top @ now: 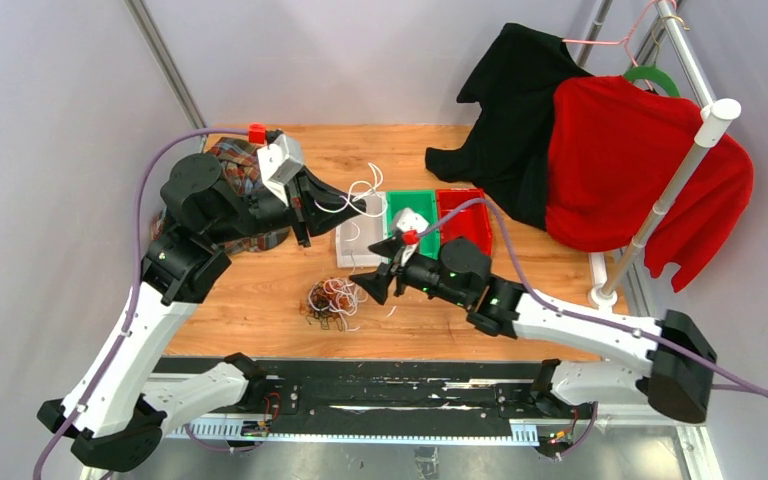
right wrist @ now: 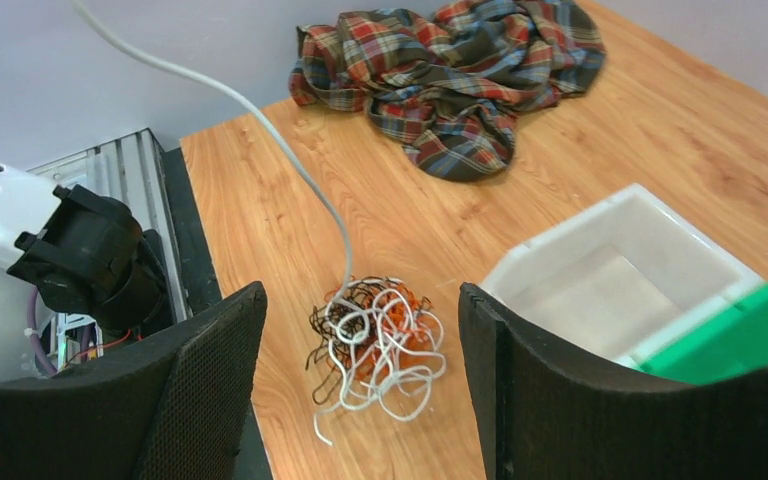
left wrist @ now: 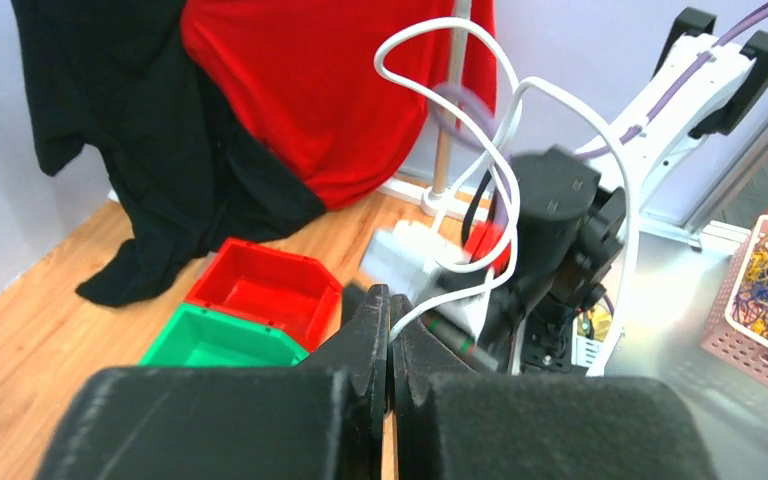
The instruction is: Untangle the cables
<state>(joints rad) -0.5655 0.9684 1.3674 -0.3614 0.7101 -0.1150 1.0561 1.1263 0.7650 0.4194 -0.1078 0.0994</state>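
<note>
L pincer (left wrist: 388,310), upper centre of top view, clamped tight on looping thin white cable (left wrist: 447,21) held above wooden bench (top: 250,300); R pincer (right wrist: 360,300) gaping wide, gripping nothing, over small black/orange/white cable tangle (top: 332,300) at bench's lower centre.

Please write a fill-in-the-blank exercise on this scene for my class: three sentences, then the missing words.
1. The left hand is shut on a cable whose colour is ____.
2. The right hand, by the tangle of cables, is not shut but ____.
3. Between the white bin and the red bin stands the ____ bin.
Missing words: white; open; green.
</note>
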